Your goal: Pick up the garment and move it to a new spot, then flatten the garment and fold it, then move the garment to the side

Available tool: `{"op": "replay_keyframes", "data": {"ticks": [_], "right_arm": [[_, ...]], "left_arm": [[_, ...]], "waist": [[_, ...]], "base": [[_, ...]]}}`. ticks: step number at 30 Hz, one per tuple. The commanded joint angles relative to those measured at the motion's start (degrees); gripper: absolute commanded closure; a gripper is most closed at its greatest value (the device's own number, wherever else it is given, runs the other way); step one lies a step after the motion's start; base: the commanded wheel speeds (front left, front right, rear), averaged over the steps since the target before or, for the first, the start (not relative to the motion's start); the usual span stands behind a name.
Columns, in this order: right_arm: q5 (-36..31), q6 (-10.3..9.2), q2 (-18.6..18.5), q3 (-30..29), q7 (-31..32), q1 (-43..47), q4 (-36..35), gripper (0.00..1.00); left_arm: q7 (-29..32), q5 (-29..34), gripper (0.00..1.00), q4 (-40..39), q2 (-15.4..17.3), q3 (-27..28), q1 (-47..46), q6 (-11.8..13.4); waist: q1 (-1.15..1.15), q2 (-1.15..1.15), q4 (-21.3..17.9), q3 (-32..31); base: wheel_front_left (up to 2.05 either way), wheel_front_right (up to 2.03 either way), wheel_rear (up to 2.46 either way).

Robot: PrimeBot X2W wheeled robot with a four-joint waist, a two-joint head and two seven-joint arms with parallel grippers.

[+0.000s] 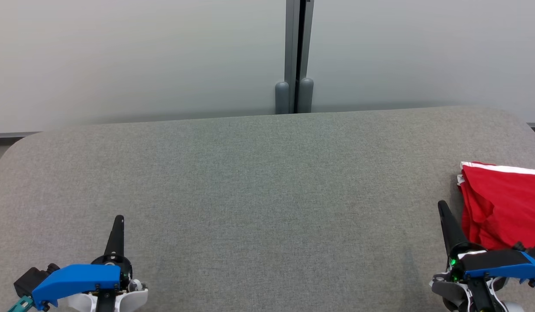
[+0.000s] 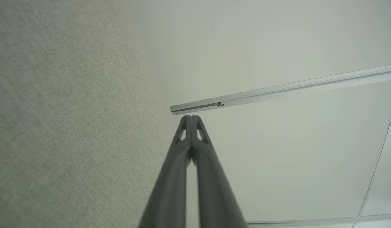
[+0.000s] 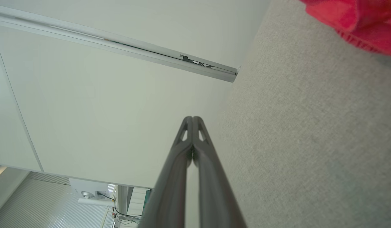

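Grey worktop [image 1: 267, 195] holds the red garment [image 1: 501, 208] folded at 3 o'clock beside the right fingers [image 1: 450, 227], which, shut and empty like the left fingers [image 1: 116, 236], need not open to pinch its edge.

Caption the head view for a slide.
Red garment at the grey table's right edge, beside the shut right gripper; left gripper shut.
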Motion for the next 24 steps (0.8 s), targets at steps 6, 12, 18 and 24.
{"op": "replay_keyframes", "data": {"ticks": [6,12,18,24], "right_arm": [[4.1,0.02,-0.4,-0.5,1.1,0.8,-1.4,1.00],[6.8,0.02,-0.4,-0.8,1.9,1.2,-1.9,1.00],[9.0,0.02,-0.4,-1.0,2.4,1.4,-2.4,1.00],[11.6,0.02,-0.4,-1.3,2.9,1.6,-2.9,1.00]], "left_arm": [[1.0,-3.7,1.00,-0.9,0.0,0.9,-1.2,-0.8],[1.8,-6.2,1.00,-1.2,0.0,1.4,-1.3,-1.3],[2.3,-8.3,1.00,-1.5,0.0,1.8,-1.5,-1.7],[3.0,-10.6,1.00,-1.7,0.0,2.2,-1.5,-2.1]], "waist": [[0.00,0.00,0.2,-0.1],[0.00,0.00,0.4,-0.1],[0.00,0.00,0.5,-0.2],[0.00,0.00,0.7,-0.2]], "base": [[0.00,0.00,0.00],[0.00,0.00,0.00],[0.00,0.00,0.00],[0.00,0.00,0.00]]}}
